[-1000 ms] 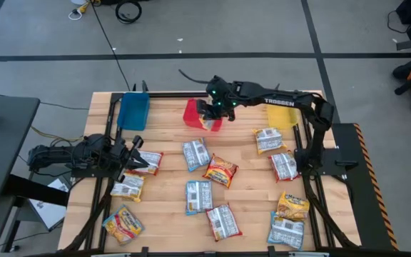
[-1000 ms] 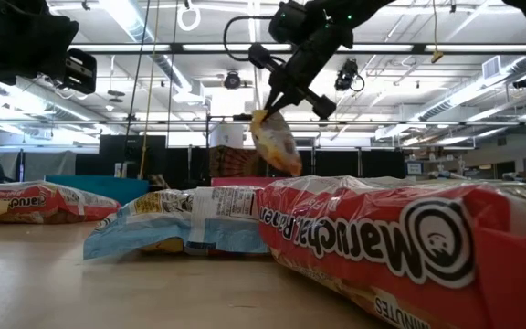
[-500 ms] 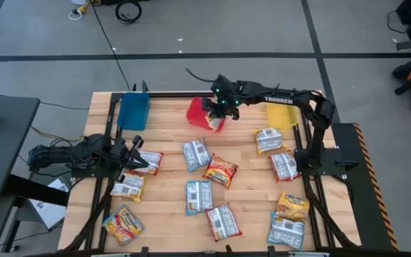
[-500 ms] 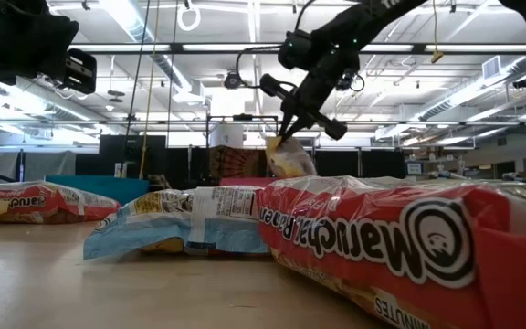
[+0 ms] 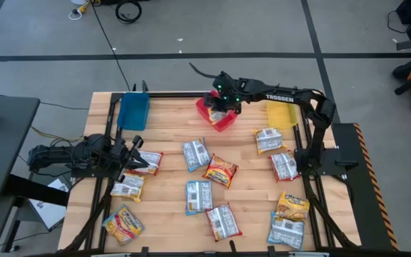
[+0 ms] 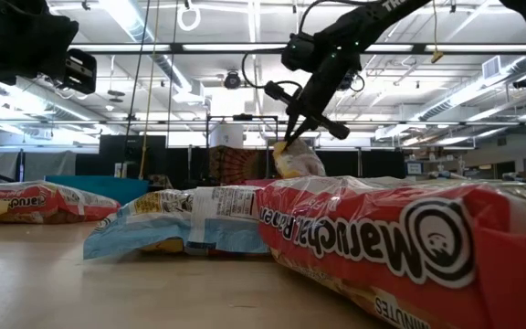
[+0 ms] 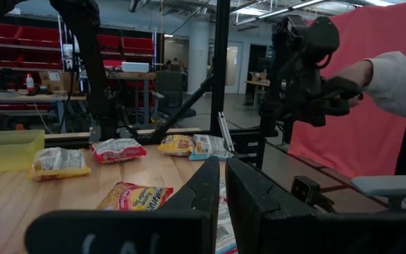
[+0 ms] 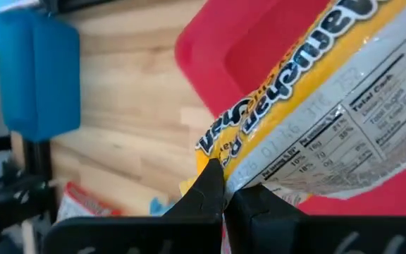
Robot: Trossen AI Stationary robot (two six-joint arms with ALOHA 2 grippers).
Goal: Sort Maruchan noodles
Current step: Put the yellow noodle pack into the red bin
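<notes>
My right gripper [image 5: 223,107] is over the red bin [image 5: 212,121] at the table's far edge, shut on a yellow-orange noodle packet [image 6: 298,163] that hangs into the bin. The packet's white nutrition panel [image 8: 344,134] faces the wrist camera. My left gripper [image 5: 135,158] waits shut near the left edge, beside a red-and-white packet [image 5: 148,163]. Several more packets lie flat on the table, among them a blue-and-white one [image 5: 196,153] and a yellow-orange one [image 5: 220,170]. My right gripper pinches the yellow-orange packet between its two fingers [image 8: 206,187] at one edge [image 8: 220,166], coming from above and pointing down. The packet hangs below the fingers, tilted, over the red bin [image 8: 259,42]. A nearer packet hides its lower end in the low view.
A blue bin [image 5: 133,111] and a yellow bin [image 5: 280,114] flank the red one along the far edge. Packets are spread over the middle, right [image 5: 285,165] and near-left [image 5: 123,223] of the table. A person's hand and sleeve [image 7: 372,74] show beyond the table.
My right gripper has moved toward the table's right edge and down, still shut on the yellow-orange packet, which has dropped from well above the red bin into it. The red bin has slid a little toward the right edge.
</notes>
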